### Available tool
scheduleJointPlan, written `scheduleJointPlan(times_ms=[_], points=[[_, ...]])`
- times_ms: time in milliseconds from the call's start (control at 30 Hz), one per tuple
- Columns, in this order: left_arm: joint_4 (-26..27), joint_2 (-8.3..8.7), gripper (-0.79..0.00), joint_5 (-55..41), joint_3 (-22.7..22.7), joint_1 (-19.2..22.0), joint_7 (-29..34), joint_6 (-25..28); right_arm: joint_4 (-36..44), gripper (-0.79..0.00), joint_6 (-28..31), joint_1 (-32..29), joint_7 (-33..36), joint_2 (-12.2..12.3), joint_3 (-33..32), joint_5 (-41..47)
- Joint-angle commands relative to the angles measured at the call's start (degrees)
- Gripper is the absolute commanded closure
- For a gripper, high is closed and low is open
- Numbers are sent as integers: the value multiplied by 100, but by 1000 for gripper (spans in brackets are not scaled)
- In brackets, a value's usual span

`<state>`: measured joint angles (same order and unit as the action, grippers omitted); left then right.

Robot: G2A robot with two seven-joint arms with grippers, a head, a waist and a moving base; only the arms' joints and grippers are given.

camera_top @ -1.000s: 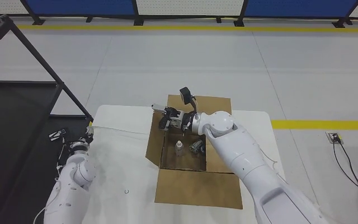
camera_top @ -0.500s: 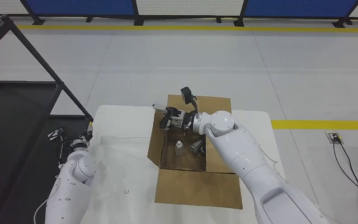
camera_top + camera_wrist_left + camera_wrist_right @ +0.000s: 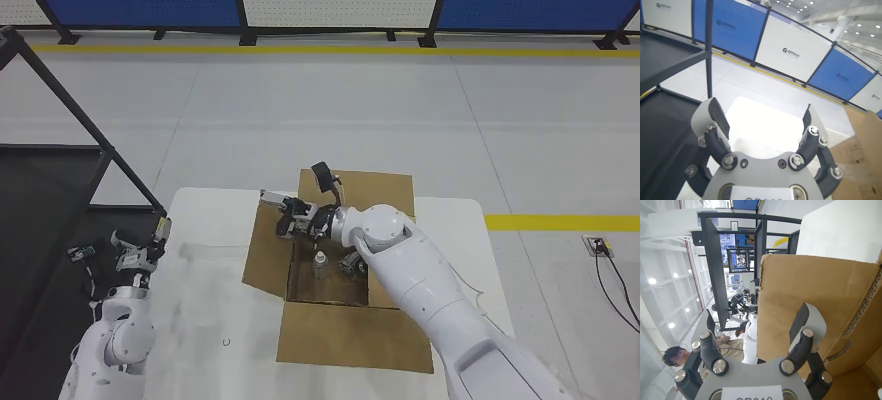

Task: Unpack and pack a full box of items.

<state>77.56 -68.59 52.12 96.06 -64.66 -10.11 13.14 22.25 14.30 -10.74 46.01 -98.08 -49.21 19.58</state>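
Note:
An open cardboard box (image 3: 355, 335) stands on the white table (image 3: 210, 300) with its flaps spread. Inside it stand a clear bottle (image 3: 320, 263) and a darker item (image 3: 350, 262) beside it. My right gripper (image 3: 283, 213) is at the far end of the box's left flap (image 3: 262, 255). It is open, and it is against the flap's inner face, near the flap's edge. My left gripper (image 3: 140, 235) hovers over the table's left edge, open and holding nothing (image 3: 761, 106). The box (image 3: 863, 136) lies well off to its side.
A black metal rack (image 3: 50, 200) stands right beside the table's left edge, close to my left arm. A small ring (image 3: 227, 343) lies on the table in front of the box. White table surface stretches between the left gripper and the box.
My right gripper has shifted left and the box's left flap has swung outward with it. My left arm has drawn back toward the table's left edge.

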Motion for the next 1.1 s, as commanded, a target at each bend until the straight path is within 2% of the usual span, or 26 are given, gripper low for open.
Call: scheduleJointPlan(times_ms=[0,200,333,567,800,1067], points=[[450,50,-785,61,142,-366,97,590,5,-785,29,-25,-227,-58,57,-88],[1114,163,-785,13,444,-954,407,1991,-52,-785,45,-49,-693,-202,220,-393],[1264,211,-785,145,463,-1128,682,2439,-137,-785,61,-43,-779,-270,246,-454],[1104,227,-785,520,100,-1056,956,2572,-284,-785,114,-2,-684,-348,228,-487],[707,221,-785,987,-281,-781,1070,2315,-407,-785,423,35,-107,-340,64,-280],[453,223,-785,1347,-490,-641,901,2071,-464,-785,708,53,193,-271,-150,-127]])
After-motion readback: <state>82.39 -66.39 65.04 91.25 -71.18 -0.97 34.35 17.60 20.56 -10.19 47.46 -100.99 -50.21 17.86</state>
